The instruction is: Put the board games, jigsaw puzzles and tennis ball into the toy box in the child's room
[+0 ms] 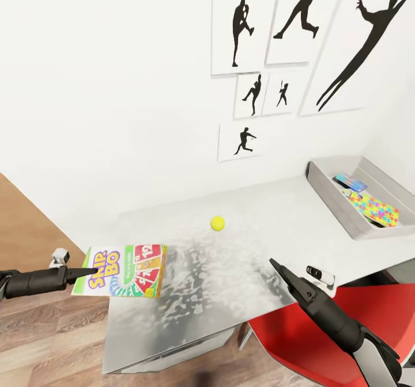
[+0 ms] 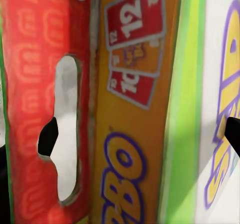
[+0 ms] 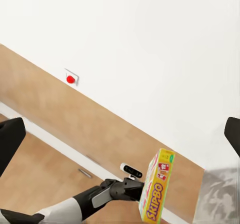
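Left end effector (image 1: 92,272) is clamped on the glossy card SKIP-BO box (image 1: 124,279), held at the near-left edge of the pale, mottled table (image 1: 190,283). You're mid-carry; next, bring it across to the shallow grey toy box (image 1: 337,205) at the far right, where a jigsaw puzzle (image 1: 376,209) already lies. Right end effector (image 1: 275,266) hovers spread and empty. The tennis ball (image 1: 217,223) sits mid-table.

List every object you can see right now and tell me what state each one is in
SKIP-BO board game: held at its edge by the left gripper, beside the table's end.
Tennis ball: loose on the table.
Toy box: on the table, open.
Jigsaw puzzle: inside the toy box.
Right gripper: above the table, holding nothing.
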Motion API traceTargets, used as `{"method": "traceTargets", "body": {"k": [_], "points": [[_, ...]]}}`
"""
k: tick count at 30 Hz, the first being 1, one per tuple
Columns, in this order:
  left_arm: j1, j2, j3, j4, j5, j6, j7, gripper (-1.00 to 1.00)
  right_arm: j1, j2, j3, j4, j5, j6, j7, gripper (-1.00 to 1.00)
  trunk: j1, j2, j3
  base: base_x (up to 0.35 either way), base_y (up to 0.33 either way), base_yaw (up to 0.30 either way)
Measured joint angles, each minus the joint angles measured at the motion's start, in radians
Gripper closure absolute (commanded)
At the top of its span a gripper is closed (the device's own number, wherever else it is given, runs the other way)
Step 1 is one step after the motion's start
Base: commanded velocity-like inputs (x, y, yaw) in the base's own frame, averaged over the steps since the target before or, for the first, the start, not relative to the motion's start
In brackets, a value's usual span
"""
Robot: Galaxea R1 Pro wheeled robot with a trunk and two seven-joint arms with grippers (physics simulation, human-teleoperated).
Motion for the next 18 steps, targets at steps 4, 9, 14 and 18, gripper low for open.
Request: {"method": "traceTargets", "body": {"k": [4, 9, 14, 18], "points": [[-0.001, 0.002, 0.0, -0.002, -0.001, -0.002, 0.0, 1.0, 0.0, 0.0, -0.001, 0.0, 0.018, 0.0, 0.002, -1.0, 0.0, 0.0, 0.0, 0.0, 0.0, -0.007], [-0.002, 0.003, -0.001, -0.002, -0.001, -0.005, 0.0, 1.0, 0.0, 0.0, -0.002, 0.0, 0.025, -0.001, 0.007, -1.0, 0.0, 0.0, 0.003, 0.0, 0.0, -0.109], [-0.002, 0.003, -0.001, -0.003, 0.0, -0.005, 0.0, 1.0, 0.0, 0.0, -0.003, 0.0, 0.027, -0.001, 0.008, -1.0, 0.0, 0.0, 0.009, 0.0, 0.0, -0.167], [-0.002, 0.003, -0.001, -0.003, 0.0, -0.005, 0.0, 1.0, 0.0, 0.0, -0.003, 0.0, 0.027, -0.001, 0.009, -1.0, 0.0, 0.0, 0.014, 0.0, 0.0, -0.181]]}}
